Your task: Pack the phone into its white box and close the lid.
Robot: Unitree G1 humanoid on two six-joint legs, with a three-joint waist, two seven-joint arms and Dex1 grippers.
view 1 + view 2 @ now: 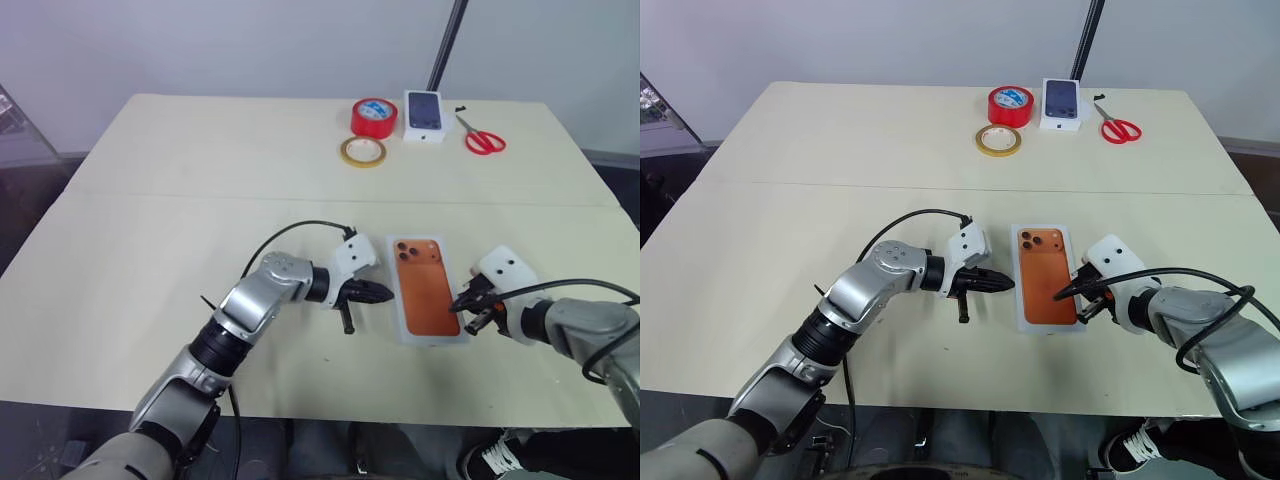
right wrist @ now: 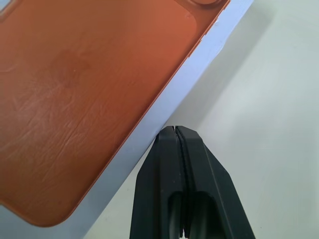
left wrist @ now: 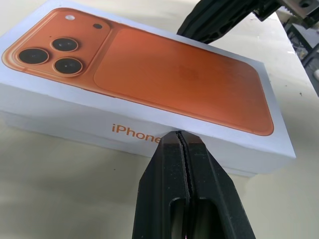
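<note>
The white box [image 1: 432,290] is seen lying closed on the near half of the table [image 1: 150,220], between the two grippers. Its lid [image 3: 149,99] is seated on the base, and an orange phone picture with three lenses at one corner is printed across the lid's top. The phone itself cannot be seen.

From the head views the box is shown as a flat white-edged rectangle, its lens corner pointing away from the robot. The left wrist view adds what those views miss: the side wall of the lid carries orange lettering, and a thin seam of the base is visible under the lid's lower edge. The right wrist view gives the opposite long edge, with faint creases and scuffs visible on the orange print.

The left gripper [image 1: 385,292] is held with its fingers pressed together, the tips just beside the box's left long side; contact cannot be confirmed. The right gripper [image 1: 458,304] is likewise closed on nothing, its tips at the box's right edge.

Only in the head views is the far end of the table shown: a red tape roll [image 1: 373,117], a yellowish tape ring [image 1: 362,151], a small white box with a dark phone picture [image 1: 424,115] and red-handled scissors [image 1: 483,138] are grouped there, well apart from the box.
</note>
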